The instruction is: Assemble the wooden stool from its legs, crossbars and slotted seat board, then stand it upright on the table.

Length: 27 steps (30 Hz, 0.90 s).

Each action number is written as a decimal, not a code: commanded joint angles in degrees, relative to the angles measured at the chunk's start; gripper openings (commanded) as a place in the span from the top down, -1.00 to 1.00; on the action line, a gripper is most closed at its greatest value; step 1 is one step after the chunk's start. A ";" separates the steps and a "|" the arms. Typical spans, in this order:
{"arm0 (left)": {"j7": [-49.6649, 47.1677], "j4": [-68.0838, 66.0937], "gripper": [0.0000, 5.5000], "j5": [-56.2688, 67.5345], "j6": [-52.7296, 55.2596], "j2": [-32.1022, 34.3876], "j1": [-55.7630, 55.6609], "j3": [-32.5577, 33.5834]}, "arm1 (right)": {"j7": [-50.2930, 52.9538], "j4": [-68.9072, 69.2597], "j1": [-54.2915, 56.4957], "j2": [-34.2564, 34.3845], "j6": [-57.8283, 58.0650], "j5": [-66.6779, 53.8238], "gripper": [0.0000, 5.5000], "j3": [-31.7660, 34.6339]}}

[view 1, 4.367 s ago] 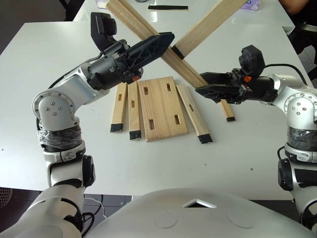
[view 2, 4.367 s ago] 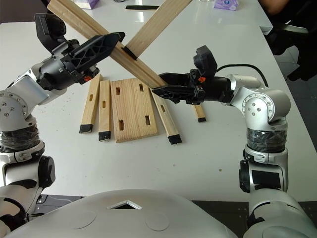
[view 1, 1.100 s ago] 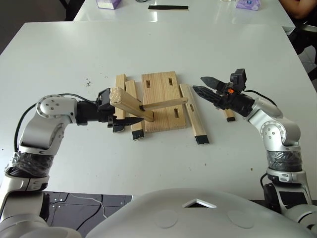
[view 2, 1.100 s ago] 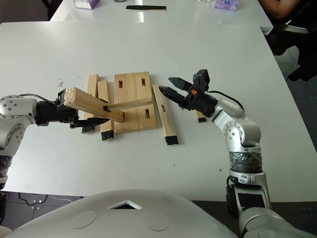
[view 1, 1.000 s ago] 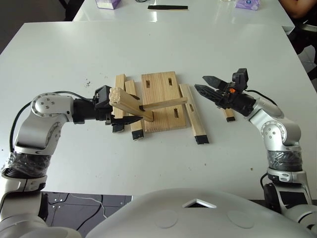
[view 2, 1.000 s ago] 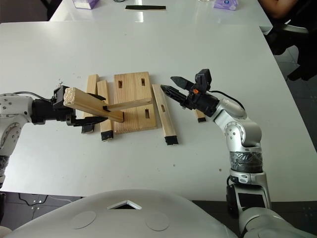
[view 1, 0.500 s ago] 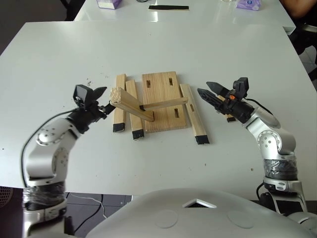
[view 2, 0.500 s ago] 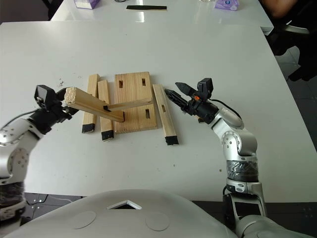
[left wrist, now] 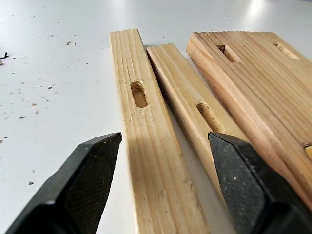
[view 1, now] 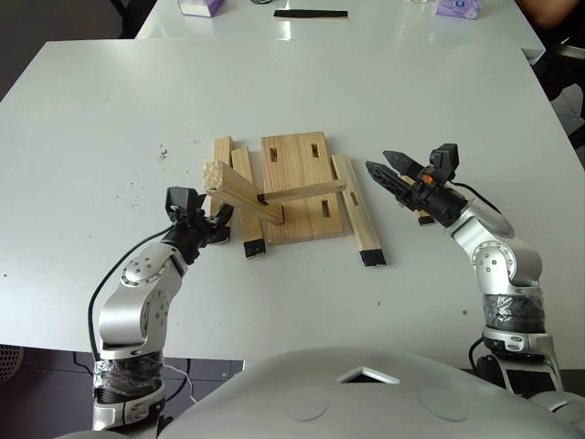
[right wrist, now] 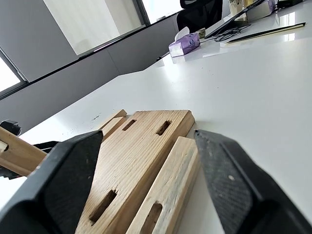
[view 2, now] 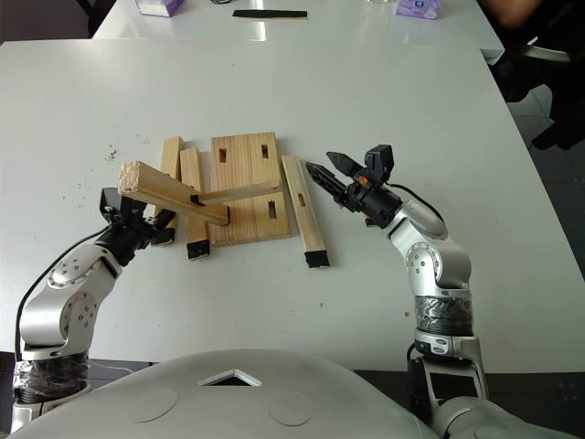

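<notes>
Nearest, left gripper (left wrist: 164,141) is held spread astride the near end of the outer left leg (left wrist: 141,126). The seat board (view 1: 297,155) is laid flat on the table (view 1: 91,110), with loose legs (view 1: 358,215) set alongside. A leg with a crossbar (view 1: 239,194) joined on stands upright in the board's near-left slot. At the board's right, right gripper (view 1: 376,161) is held spread.
</notes>
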<state>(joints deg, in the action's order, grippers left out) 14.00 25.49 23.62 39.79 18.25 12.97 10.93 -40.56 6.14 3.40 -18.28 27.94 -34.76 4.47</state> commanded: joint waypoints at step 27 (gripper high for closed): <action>-3.91 -1.28 0.26 -9.18 7.82 4.45 -0.99 -4.85 | 4.88 3.08 -2.82 3.32 0.25 -0.16 -0.25 -0.16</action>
<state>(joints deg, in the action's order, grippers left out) 10.57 25.28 15.69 46.62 23.22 11.93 6.73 -37.15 8.06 -0.58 -15.54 27.41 -33.73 2.84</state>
